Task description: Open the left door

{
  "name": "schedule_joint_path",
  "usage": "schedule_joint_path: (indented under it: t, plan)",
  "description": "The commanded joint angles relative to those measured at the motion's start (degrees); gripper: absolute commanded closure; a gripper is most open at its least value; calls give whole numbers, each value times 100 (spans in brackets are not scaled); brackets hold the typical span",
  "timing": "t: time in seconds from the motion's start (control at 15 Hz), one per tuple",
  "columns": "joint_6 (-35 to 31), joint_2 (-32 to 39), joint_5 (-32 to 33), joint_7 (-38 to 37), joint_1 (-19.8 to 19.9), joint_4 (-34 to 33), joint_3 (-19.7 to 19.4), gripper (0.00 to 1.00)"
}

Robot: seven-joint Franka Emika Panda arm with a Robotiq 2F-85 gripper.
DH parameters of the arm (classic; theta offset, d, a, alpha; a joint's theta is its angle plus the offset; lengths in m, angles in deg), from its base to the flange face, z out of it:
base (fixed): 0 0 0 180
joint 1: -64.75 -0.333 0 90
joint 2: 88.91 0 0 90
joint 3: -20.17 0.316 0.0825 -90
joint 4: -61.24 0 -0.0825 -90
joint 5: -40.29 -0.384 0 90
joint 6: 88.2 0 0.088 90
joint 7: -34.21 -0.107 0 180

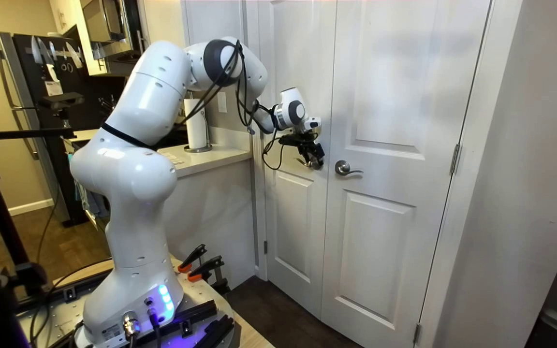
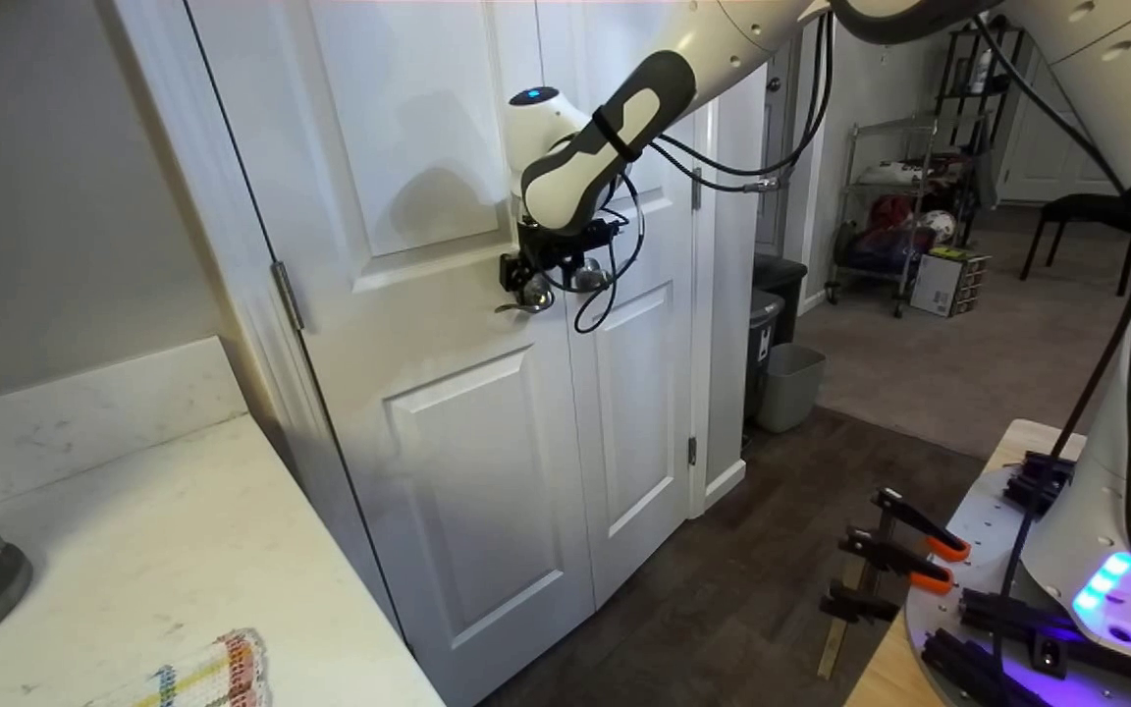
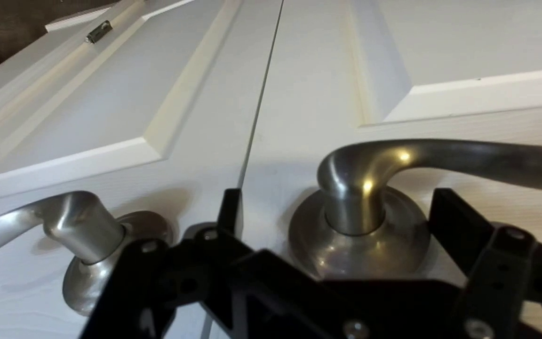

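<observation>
The left door [image 1: 294,217] is a tall white panelled leaf, closed flush against the matching right leaf. It also shows in an exterior view [image 2: 457,422] and on the right of the wrist view [image 3: 308,94]. Its silver handle is a curved lever on a round base, seen in the wrist view [image 3: 353,207] and partly hidden by the gripper in both exterior views. My black gripper [image 3: 341,212] is open, with one finger on each side of the lever's neck and round base. The fingers are not closed on the lever. The gripper also shows in an exterior view [image 1: 316,157].
The right leaf [image 1: 380,241] has its own lever handle [image 1: 342,167], close beside my gripper; it also shows in the wrist view [image 3: 83,230]. A counter [image 1: 211,159] with a paper towel roll [image 1: 196,124] stands beside the left door. Clamps [image 2: 889,555] stick out from the robot's table.
</observation>
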Motion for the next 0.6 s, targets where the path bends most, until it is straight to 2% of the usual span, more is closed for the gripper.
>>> schedule_joint_path:
  t: [0.0,0.27,0.53]
  plan:
    - [8,-325,-116,-59,26,246,-83,0]
    - [134,-560,-73,-43,5,264,-107,0]
    - [290,-604,-193,38,94,268,27,0]
